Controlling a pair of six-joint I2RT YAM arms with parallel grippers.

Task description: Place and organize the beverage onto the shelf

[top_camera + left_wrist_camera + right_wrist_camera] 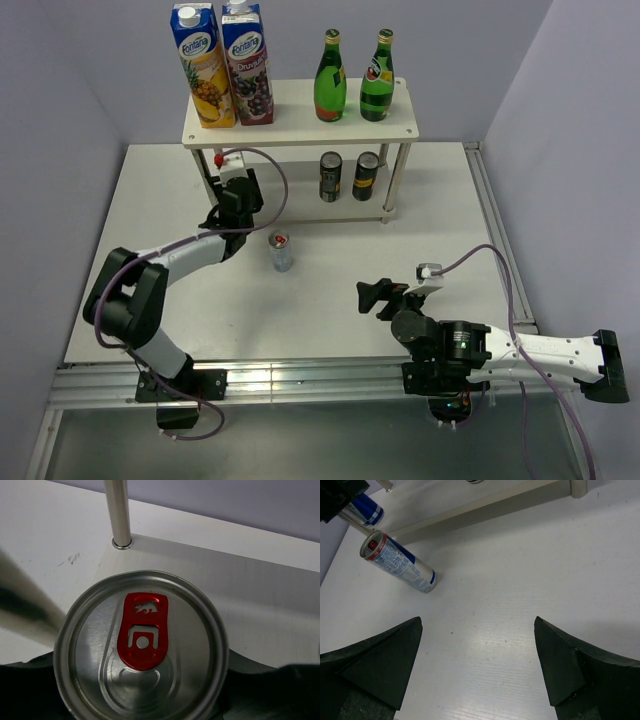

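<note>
Fingers [285, 690] of the left gripper [230, 172] clamp the red-tabbed can [142, 645], the right gripper [477, 622] spread idle; lower it upright onto the shelf [240, 595] board, clear of the leg [119, 512] at upper centre.

Silver metal can with a red pull tab [142, 645] fills the left wrist view; the bottom edge cuts its rim. A blurred pale streak [25, 607] crosses the left side, unidentifiable. From above, print on two dark cans [331, 176] is too small to read.
</note>
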